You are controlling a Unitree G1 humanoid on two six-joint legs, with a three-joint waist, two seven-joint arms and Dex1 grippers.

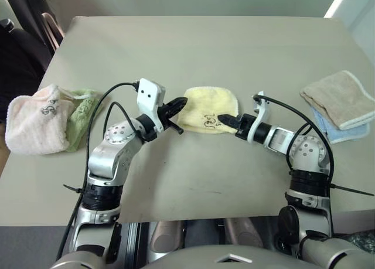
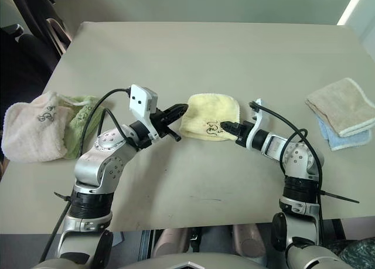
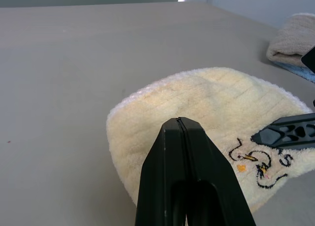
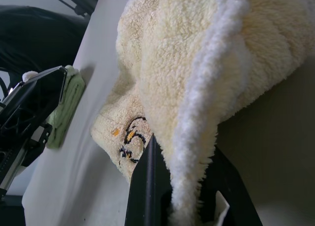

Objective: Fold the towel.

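The towel (image 1: 206, 108), pale yellow with a small dark embroidered mark, lies mostly flat in a rounded square at the middle of the table (image 1: 193, 52). My right gripper (image 1: 226, 119) reaches in from the right at the embroidered corner. It is shut on the towel's white-hemmed edge (image 4: 197, 137), which runs down between its two black fingers (image 4: 147, 186). My left gripper (image 1: 181, 102) points at the towel's left edge with its fingers (image 3: 170, 152) pressed together, nothing visible between them, just above the cloth (image 3: 197, 103). The right gripper's finger (image 3: 290, 132) rests on the embroidery.
A pink towel (image 1: 35, 119) and a green one (image 1: 82, 113) lie at the table's left edge. A beige towel (image 1: 343, 98) sits on a blue one (image 1: 334, 131) at the right. A dark chair (image 1: 23, 52) stands beyond the left edge.
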